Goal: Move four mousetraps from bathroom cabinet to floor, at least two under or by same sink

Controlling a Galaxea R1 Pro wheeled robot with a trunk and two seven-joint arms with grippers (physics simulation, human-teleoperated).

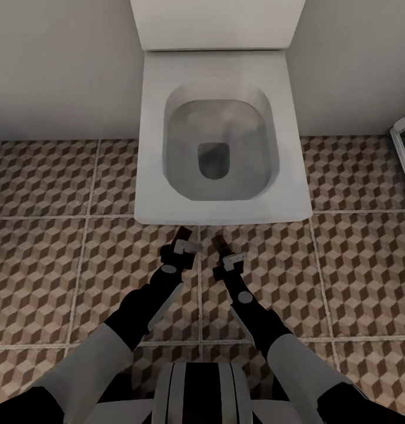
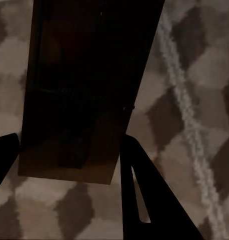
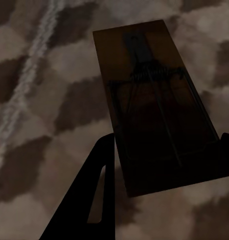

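Mousetraps, two of them, are each gripped in a gripper just in front of the toilet: one by the left gripper, the other by the right gripper. Each is a flat rectangular wooden board, dark brown in the shadowed wrist views, with thin dark wire parts on its face; in the right wrist view the trap shows a coiled spring across its middle and a wire bar running down its length. In the left wrist view the board is dimmer and its wire detail is hard to read. Black wedge-shaped fingers flank each board's near end, clenched on it. Each trap's long axis runs out along its fingers, pointing toward the toilet's front edge. Beneath them lies the bathroom floor, large square tiles printed with brown, tan and white cubes and divided by pale grout lines. The toilet is a white, glossy, square-cornered bowl set against a plain pale wall.
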